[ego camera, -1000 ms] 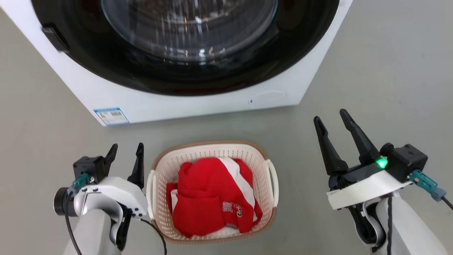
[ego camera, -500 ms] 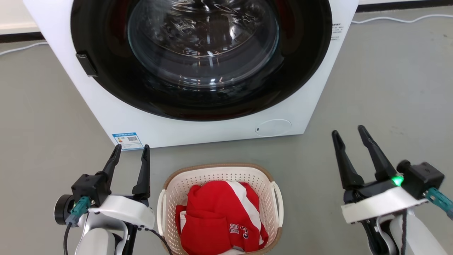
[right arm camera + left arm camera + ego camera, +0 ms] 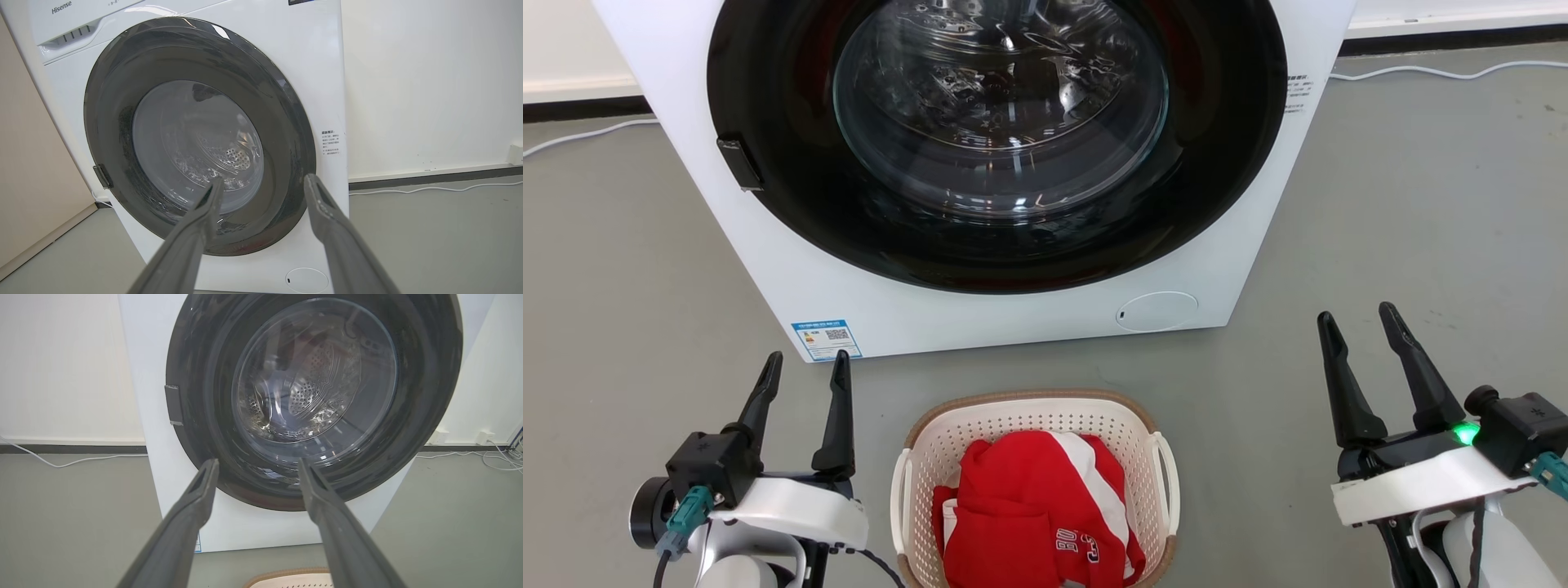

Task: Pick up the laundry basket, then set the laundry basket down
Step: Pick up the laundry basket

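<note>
Laundry basket [image 3: 1021, 418] on floor [image 3: 1380, 204], red garment [image 3: 1029, 506] inside, ungripped. Your left pincer [image 3: 807, 359], right pincer [image 3: 1356, 314]: both spread, empty, flanking basket, apart from it. Judgement: lift pending or set-down finished; undecidable.

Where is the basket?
In the head view the basket sits on the floor at bottom centre, in front of the washer, between the left gripper and the right gripper.
</note>
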You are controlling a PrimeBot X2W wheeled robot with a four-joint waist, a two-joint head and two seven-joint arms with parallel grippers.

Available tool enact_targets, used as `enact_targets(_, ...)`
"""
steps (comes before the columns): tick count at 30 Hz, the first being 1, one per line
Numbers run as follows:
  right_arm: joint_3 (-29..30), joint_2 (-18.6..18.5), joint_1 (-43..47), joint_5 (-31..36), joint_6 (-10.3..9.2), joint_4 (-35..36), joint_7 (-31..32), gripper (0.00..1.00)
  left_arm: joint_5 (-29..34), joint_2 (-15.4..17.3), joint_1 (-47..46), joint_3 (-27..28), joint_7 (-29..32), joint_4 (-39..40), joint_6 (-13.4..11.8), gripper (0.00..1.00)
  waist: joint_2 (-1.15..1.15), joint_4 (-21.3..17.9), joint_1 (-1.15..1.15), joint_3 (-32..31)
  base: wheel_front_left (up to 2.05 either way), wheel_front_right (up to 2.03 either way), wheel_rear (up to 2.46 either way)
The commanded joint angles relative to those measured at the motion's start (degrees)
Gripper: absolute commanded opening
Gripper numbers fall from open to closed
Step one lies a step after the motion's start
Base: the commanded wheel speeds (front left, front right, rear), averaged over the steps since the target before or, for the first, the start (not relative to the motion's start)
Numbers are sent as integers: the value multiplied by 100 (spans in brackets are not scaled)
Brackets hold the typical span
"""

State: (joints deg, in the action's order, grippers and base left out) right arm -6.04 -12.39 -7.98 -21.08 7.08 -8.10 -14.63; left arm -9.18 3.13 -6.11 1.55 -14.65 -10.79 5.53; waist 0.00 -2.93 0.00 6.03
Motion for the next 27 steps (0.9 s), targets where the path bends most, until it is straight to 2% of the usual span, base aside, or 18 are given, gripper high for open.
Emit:
enact_targets(1,-91,-53,-17,68,41,170,-37,100,-6,15,-34,194,-35,184,-19,100,0,0,0,9,0,0,0)
enact_targets(27,-71,-26,-65,85,41,137,-37,100,-23,-22,-62,302,-35,189,9,100,0,-82,0,80,0,0,0)
